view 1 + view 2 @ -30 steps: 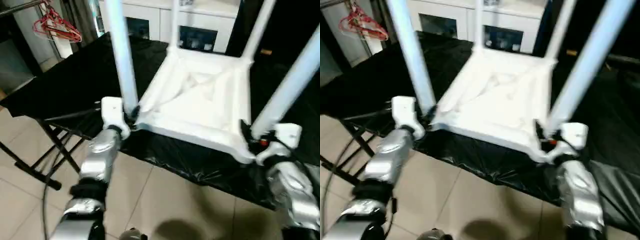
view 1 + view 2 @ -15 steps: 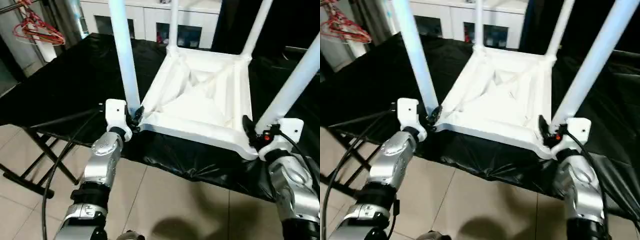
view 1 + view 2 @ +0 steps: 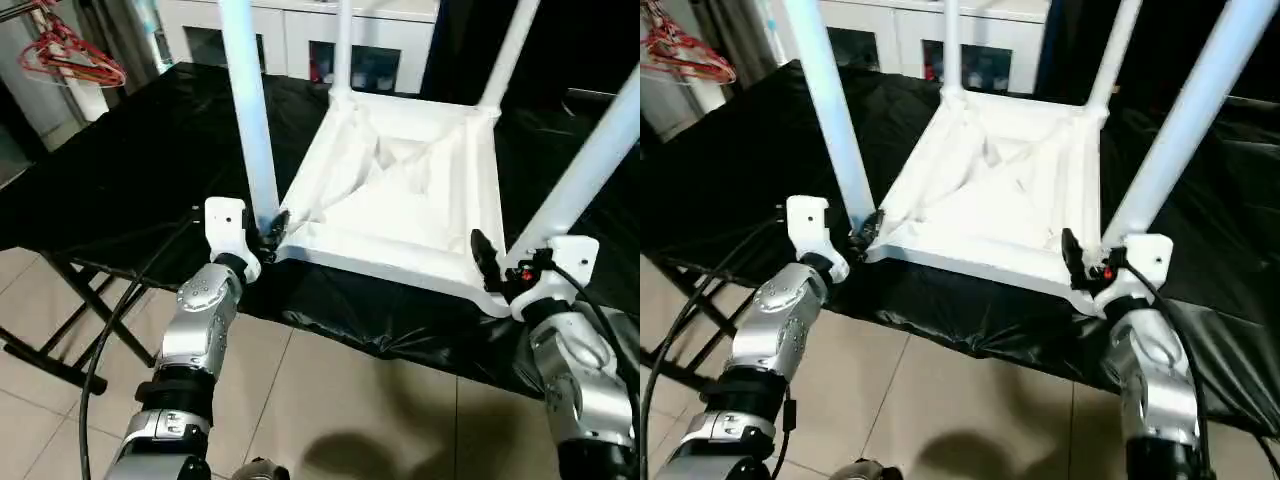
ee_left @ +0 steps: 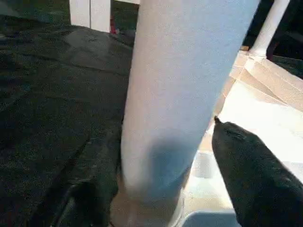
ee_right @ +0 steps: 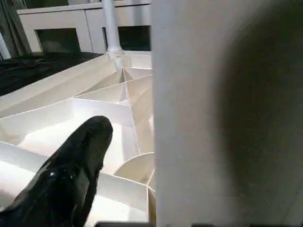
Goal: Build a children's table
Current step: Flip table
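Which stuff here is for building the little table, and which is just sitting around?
For the job: white table top, upside down on the black cloth; its four legs, all standing up in the corners.

Just around: red hangers, white cabinet, black cloth.

You have a folding stand draped in black plastic sheeting (image 3: 130, 170), its dark crossed legs (image 3: 95, 300) showing under the near left corner, standing on a beige tiled floor (image 3: 350, 410). Directly on the sheeting rests the children's table (image 3: 400, 200), upside down, ribbed underside up, four white legs pointing upward, its near edge close to the sheeting's front edge.
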### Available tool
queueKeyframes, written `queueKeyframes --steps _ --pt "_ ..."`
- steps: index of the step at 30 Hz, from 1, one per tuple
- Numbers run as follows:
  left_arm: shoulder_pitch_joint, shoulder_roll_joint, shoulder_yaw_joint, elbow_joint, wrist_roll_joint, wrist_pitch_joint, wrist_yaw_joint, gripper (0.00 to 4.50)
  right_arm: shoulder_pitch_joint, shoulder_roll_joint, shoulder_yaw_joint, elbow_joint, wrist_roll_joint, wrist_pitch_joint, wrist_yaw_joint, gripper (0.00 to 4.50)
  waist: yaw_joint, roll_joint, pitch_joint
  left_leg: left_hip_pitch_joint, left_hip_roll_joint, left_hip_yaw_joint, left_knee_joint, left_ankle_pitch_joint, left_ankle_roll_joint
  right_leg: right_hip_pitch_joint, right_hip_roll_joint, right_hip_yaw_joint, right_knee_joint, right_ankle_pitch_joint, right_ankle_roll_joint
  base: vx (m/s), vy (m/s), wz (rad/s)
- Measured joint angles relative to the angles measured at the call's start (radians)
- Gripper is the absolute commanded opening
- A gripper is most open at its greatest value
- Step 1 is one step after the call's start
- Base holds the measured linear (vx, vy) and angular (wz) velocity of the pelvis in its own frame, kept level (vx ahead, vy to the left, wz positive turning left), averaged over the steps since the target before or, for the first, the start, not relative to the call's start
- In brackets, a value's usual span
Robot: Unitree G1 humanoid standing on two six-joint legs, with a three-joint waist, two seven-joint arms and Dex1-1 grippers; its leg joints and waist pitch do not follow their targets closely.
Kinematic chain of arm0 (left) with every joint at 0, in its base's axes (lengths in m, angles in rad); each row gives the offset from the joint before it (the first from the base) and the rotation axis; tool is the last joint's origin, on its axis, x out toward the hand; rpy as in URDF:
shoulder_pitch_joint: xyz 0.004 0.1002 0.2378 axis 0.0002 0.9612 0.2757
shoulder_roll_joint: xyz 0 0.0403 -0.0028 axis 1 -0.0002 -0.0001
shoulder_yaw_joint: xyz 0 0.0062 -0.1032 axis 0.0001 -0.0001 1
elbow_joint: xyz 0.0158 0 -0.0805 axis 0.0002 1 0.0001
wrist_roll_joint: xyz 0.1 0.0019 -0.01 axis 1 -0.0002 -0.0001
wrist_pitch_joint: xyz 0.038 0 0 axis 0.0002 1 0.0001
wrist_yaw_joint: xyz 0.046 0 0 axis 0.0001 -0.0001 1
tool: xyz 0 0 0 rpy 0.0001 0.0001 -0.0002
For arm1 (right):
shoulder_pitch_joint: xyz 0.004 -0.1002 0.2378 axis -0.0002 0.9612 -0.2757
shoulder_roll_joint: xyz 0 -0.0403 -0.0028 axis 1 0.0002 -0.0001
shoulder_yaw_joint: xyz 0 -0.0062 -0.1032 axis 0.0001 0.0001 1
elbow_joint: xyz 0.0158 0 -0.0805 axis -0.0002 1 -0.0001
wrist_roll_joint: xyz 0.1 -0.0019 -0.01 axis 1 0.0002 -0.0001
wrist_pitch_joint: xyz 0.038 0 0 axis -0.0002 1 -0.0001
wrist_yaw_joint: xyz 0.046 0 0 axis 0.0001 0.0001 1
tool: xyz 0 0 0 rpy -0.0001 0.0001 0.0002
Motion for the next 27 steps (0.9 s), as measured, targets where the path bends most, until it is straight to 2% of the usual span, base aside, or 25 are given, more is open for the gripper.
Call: queueKeyframes --steps 5,17,21,27 --pt "-0.045 0.004 0.0 0.05 -0.001 -0.002 -0.007 3.44 0.032 0.0 -0.006 -0.031 0.015 0.0 -0.001 3.91 0.005 0.0 0.0 0.0 0.0 0.0 0.001 0.0 0.0 0.0 0.0 0.0 0.0 0.0 0.0 0.0 0.0 0.0" --pt "-0.109 0.012 0.017 0.148 0.001 -0.011 0.025 2.33 0.049 -0.005 -0.024 -0.074 0.04 -0.002 -0.021 3.91 0.007 0.004 -0.001 0.0 0.0 0.0 0.002 -0.001 -0.003 0.001 -0.001 0.0 0.002 0.001 0.0 0.0 0.0 0.0" --pt "-0.118 0.009 0.019 0.164 0.001 -0.013 0.033 2.22 0.08 -0.004 -0.059 -0.1 0.061 -0.013 -0.022 3.91 0.01 0.005 -0.002 0.001 0.0 0.0 0.003 -0.001 -0.002 0.002 -0.001 0.0 0.002 0.001 0.001 0.0 0.0 0.0" --pt "-0.141 0.003 0.027 0.202 0.001 -0.015 0.084 2.19 0.123 -0.005 -0.077 -0.146 0.086 -0.034 -0.021 3.91 0.004 0.009 -0.003 0.003 0.0 0.0 0.003 -0.001 -0.003 0.004 -0.001 0.0 0.002 0.004 0.001 0.0 0.0 0.0"
